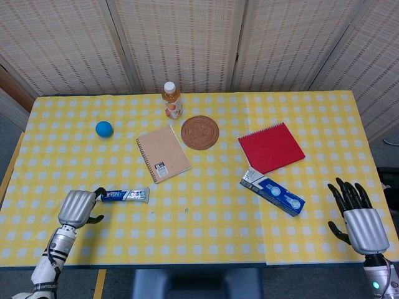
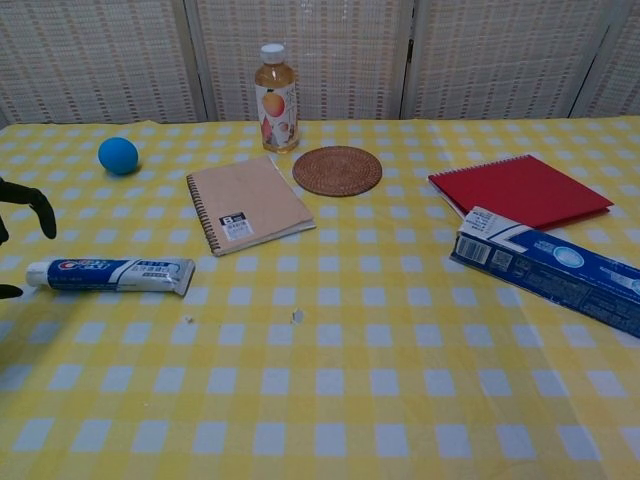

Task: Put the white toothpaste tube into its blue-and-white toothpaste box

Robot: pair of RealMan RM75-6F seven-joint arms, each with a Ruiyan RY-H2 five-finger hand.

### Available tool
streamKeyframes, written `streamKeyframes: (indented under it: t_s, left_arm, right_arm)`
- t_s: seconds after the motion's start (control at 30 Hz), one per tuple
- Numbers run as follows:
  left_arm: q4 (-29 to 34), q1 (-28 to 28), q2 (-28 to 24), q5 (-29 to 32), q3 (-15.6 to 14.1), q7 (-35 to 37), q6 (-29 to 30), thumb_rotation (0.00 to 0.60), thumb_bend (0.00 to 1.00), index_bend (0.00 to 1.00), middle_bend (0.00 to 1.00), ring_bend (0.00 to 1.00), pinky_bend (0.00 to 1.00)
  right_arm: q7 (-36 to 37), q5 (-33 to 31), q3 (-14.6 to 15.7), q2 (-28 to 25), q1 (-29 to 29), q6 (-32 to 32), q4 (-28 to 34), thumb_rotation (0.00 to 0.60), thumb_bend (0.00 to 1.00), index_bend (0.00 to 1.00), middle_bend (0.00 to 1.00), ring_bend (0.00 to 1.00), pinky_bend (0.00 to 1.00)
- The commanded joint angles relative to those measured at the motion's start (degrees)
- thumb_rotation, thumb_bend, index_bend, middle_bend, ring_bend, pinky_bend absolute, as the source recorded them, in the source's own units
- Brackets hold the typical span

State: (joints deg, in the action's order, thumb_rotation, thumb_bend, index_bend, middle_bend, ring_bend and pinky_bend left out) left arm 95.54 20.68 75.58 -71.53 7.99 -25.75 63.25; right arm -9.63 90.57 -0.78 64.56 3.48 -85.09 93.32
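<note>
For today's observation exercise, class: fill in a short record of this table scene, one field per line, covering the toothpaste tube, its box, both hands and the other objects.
tube: toothpaste tube lying flat, cap end toward the left hand
box: toothpaste box lying flat, touching the red notebook
left hand: at the tube's cap end, fingers apart, holding nothing
right hand: right hand open, apart from the box
others: blue ball, bottle, tan notebook, woven coaster

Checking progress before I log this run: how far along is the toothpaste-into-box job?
Done: nothing yet. The toothpaste tube lies flat on the tablecloth, apart from the toothpaste box, which lies near the red notebook.
In hand: the left hand is at the tube's cap end, fingers apart, holding nothing. The right hand is open near the table's right edge.
Left: grasp the tube, carry it to the box, insert it.
</note>
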Motion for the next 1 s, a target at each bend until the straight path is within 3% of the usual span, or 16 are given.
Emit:
streamKeyframes:
  t_s: [0.03, 0.47, 1.0]
  left_arm:
    - [-3.47, 2.44, 2.00, 2.67, 0.96, 1.42, -2.60, 0.600, 0.20, 0.45, 1.00, 1.00, 1.00]
    - [-18.45, 7.42, 9.76, 5.16, 1.68, 8.04, -8.03, 0.600, 0.21, 0.49, 1.00, 1.00, 1.00]
    - [-23.36, 10.98, 14.58, 6.48, 2.14, 11.56, -10.60, 0.600, 0.25, 0.48, 1.00, 1.00, 1.00]
  right_arm:
    - [-0.45, -0.65, -0.21, 0.25, 0.31, 0.72, -0.15, 0.600, 0.31, 0.00, 0.00, 0.00, 0.00]
    - [-2.43, -3.28, -0.95, 1.26, 1.05, 2.63, -1.09, 0.600, 0.31, 0.00, 0.00, 0.00, 0.00]
    - [-2.65, -5.36, -1.55, 1.41, 1.56, 3.80, -1.65, 0.600, 0.31, 0.00, 0.00, 0.00, 0.00]
